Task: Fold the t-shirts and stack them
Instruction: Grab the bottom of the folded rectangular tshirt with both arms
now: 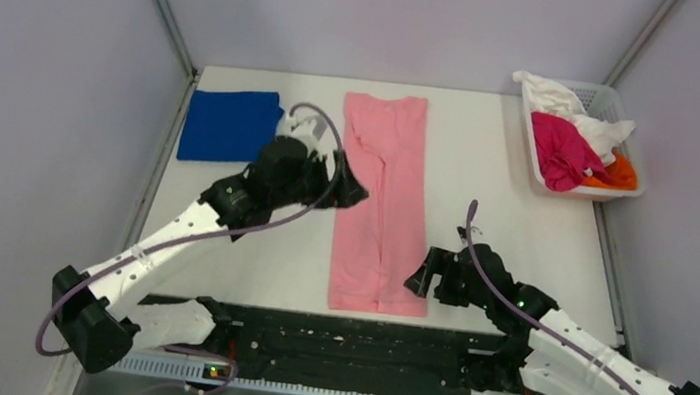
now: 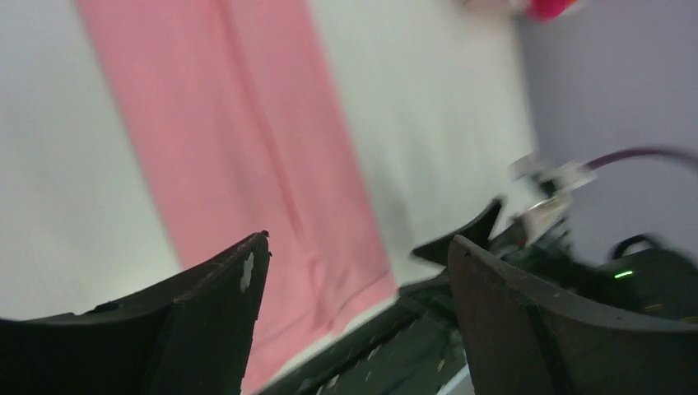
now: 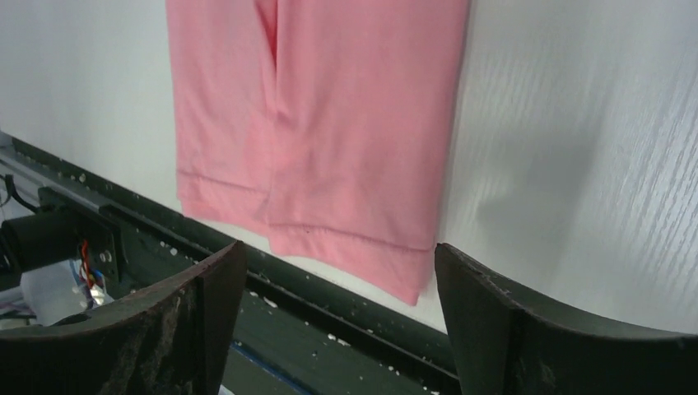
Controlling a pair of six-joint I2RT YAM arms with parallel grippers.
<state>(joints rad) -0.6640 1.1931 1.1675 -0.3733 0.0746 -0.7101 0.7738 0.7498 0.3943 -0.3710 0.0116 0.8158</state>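
Top external: pink t-shirt [image 1: 384, 202] in long strip, centre; blue t-shirt [image 1: 227, 124] folded, far left; left gripper [image 2: 360, 240], right gripper [image 3: 339, 247] released, empty.

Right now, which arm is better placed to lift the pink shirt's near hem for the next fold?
Likely right: the right gripper, open, sits just beside the near hem corner of the pink shirt; the left gripper, also open, is up by its middle.
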